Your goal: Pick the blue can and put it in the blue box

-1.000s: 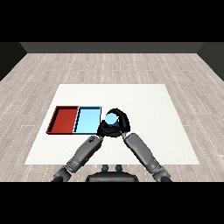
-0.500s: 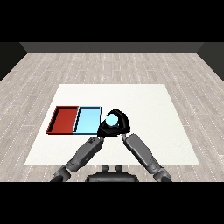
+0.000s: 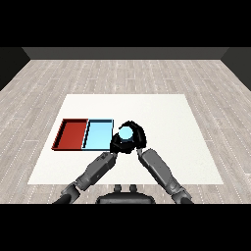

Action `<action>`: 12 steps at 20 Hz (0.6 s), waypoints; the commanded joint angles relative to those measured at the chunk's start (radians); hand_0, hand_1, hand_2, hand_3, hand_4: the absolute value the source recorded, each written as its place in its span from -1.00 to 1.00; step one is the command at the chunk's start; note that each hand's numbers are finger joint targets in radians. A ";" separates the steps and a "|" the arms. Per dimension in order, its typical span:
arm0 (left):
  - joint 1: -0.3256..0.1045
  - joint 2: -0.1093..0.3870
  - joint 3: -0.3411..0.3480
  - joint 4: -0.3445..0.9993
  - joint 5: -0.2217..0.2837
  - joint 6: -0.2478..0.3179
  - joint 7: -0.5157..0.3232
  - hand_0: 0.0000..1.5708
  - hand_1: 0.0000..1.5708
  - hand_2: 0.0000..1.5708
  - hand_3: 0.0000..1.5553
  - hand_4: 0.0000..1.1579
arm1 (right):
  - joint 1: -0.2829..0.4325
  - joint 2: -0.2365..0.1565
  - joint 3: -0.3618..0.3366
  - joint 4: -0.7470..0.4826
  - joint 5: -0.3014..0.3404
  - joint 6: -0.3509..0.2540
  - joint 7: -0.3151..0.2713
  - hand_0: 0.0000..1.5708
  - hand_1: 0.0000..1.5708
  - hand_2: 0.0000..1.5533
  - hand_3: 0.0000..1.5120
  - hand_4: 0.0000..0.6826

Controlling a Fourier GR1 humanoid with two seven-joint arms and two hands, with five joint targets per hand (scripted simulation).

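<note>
Seen from the head view, a white table (image 3: 162,112) held a red tray (image 3: 72,134) and a light blue tray (image 3: 99,135) lying side by side, touching, toward the left. Just to the right of the blue tray, the blue can (image 3: 127,133) showed its pale round top, held up between the two black hands. The right hand (image 3: 138,136) had its fingers curled round the can's far and right side. The left hand (image 3: 117,144) sat against the can's near left side; whether its fingers were bent or straight could not be told. Both grey forearms rose from the lower corners to meet there. The can looked light, stiff and smooth-walled, so likely slippery; holding it round the middle of its side seemed safest.
</note>
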 commanded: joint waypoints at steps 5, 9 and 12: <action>-0.021 -0.009 0.014 0.030 0.004 -0.019 -0.065 1.00 1.00 1.00 0.97 0.94 | 0.019 0.009 0.006 -0.003 0.101 0.053 0.069 -1.00 -1.00 -1.00 -1.00 -1.00; -0.004 -0.009 0.026 0.007 -0.019 -0.003 -0.041 1.00 1.00 1.00 0.96 0.96 | 0.020 0.009 0.011 -0.035 0.108 0.043 0.098 -1.00 -1.00 -1.00 -1.00 -1.00; 0.009 0.010 0.097 0.032 -0.080 -0.067 -0.028 1.00 1.00 1.00 0.96 0.96 | 0.045 0.009 -0.057 -0.015 0.097 0.071 0.042 -1.00 -1.00 -1.00 -1.00 -1.00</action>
